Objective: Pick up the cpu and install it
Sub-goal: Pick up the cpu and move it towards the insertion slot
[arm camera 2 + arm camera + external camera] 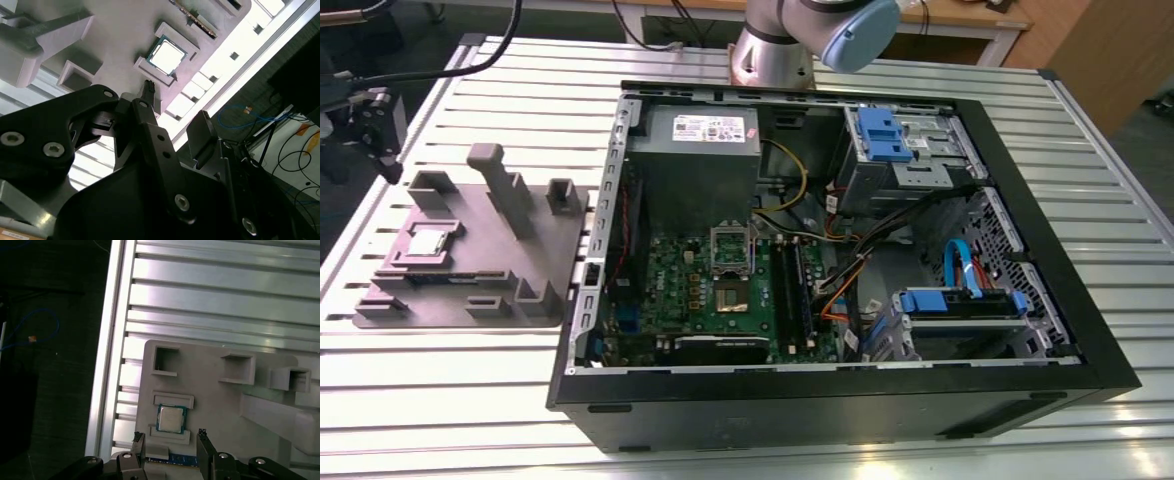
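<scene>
The pincer (170,439) is open and holds nothing. In the first wrist view its two black fingers (139,444) stand apart, with a gap wider than the cpu (171,418). The cpu lies just beyond the fingertips, in line with the gap and not touching either finger. It sits flat, silvery top up, in a shallow square pocket of the grey fixture plate (210,405). Low raised lips hem the pocket on two sides. A narrow strip of blue-edged circuit board (176,459) lies in the plate between the fingers, on the pincer's side of the cpu.

In the second wrist view, one slim fingertip (149,88) points at the cpu from close by, with one of the pocket's raised lips between them.

In the exterior view, the fixture plate lies on the slatted metal table (454,400) at the exterior view's left, and the cpu is in its left half. Upright grey posts (500,190) and small open-topped boxes rise from the plate to the cpu's right and toward the upper part of the frame. None of them stands over the chip.

An open computer case (854,400) fills the centre and the exterior view's right, well apart from the cpu. Its green motherboard (680,290) lies flat inside, and a metal socket frame (731,245) stands raised above a bare socket (726,296). Cables, blue drive brackets and a power supply crowd the rest of the case.
</scene>
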Motion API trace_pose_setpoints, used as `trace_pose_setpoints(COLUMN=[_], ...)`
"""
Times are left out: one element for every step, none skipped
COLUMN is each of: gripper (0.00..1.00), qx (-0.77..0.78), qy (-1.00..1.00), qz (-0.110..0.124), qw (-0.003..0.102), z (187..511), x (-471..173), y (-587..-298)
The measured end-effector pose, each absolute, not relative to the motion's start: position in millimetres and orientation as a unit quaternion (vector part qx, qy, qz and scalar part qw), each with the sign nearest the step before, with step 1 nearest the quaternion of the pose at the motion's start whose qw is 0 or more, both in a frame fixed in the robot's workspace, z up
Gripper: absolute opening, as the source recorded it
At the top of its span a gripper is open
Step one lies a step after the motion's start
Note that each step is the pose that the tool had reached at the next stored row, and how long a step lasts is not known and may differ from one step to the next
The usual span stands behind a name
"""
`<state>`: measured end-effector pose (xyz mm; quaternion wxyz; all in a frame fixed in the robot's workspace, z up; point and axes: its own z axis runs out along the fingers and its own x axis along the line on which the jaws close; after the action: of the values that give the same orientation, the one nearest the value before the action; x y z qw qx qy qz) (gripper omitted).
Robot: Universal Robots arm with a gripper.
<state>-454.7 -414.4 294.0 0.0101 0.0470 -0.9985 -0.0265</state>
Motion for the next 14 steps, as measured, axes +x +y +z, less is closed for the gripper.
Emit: trace_pose_setpoints(gripper=[0.53,0.53,0.53,0.53,0.53,0.53,0.53,0.53,0.53,0.53,0.53,0.53,0.53,0.53], qx=[0.047,0.047,0.047,0.047,0.047,0.047,0.047,0.047,0.047,0.047,0.047,0.047,0.047,0.047], qy=[-0.998,-0.998,-0.998,-0.998,-0.998,-0.998,-0.998,-0.998,-0.998,-0.998,-0.998,-0.998,-0.998,-0.998], qz=[-0.026,-0.026,-0.026,-0.026,-0.026,-0.026,-0.026,-0.026,-0.026,-0.026,-0.026,-0.026,-0.026,-0.026], qw=[0.010,0.010,0.010,0.010,0.010,0.010,0.010,0.010,0.010,0.010,0.010,0.010,0.010,0.010], z=[292.5,291.3,290.0,289.0,288.0,286.8,286.0,285.3,284.8,284.4,284.3,284.2,284.0,283.9], x=[-454.6,-454.7,-454.7,-454.8,-454.7,-454.7,-454.7,-454.7,-454.7,-454.7,-454.7,-454.7,-454.7,-454.7], y=[-414.8,-415.1,-415.2,-415.3,-415.4,-415.6,-415.6,-415.6,-415.6,-415.7,-415.7,-415.7,-415.7,-415.7])
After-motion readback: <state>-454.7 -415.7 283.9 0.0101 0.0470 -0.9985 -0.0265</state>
